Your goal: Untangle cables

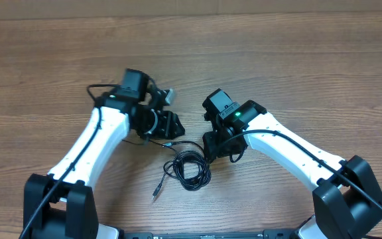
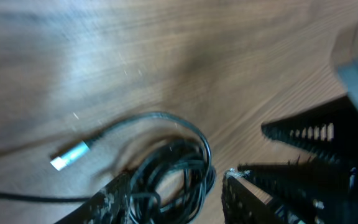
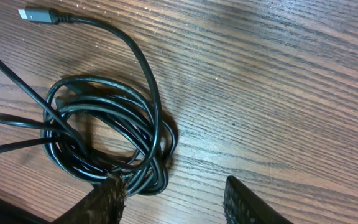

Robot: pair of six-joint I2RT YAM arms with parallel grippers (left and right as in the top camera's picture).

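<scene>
Approach step — the cables [image 1: 190, 169] lie coiled at 6 o'clock on the desk [image 1: 277, 66]. Both open, the left pincer [image 2: 176, 180] and right pincer [image 3: 173, 186] hang near them; next, the left should grip a strand while the right stays still.

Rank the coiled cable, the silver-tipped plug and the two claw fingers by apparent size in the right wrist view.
1. The coiled cable looks largest.
2. The claw fingers look alike to each other; they are near the camera and cut off by the frame edge, so their rank is unsure.
3. The silver-tipped plug looks smallest.
</scene>
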